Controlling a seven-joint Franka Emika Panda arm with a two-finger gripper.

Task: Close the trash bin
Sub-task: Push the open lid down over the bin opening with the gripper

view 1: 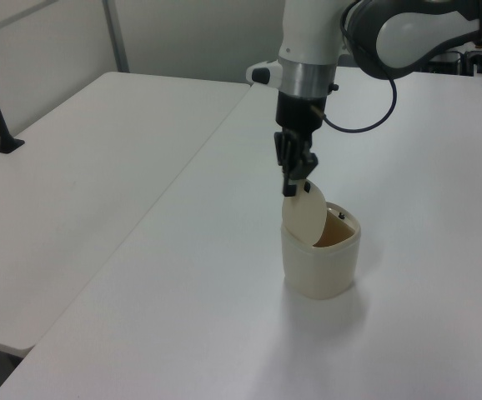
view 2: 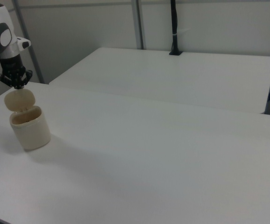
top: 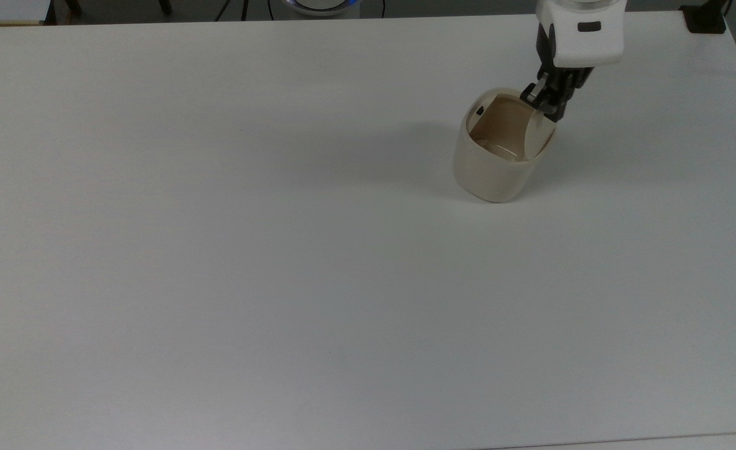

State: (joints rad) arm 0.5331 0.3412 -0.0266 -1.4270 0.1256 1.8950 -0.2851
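While the trash bin (top: 494, 164) stands open near the far right of the counter (top: 218, 250) in the top view, its lid (view 1: 305, 215) upright, the pincer (view 1: 295, 184) hangs at the lid's top edge; it is closed. A push landing off-centre could likely slip past the lid or tip the light bin. No writing is legible.

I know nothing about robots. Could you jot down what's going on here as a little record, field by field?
Surface: white table
Object: cream trash bin, standing upright
Lid: lid raised, hinged up on one side, tan inside showing
Claw: claw at the lid's top edge, pointing down
Claw contact: at or just touching the lid; cannot tell which
Task state: bin not yet closed
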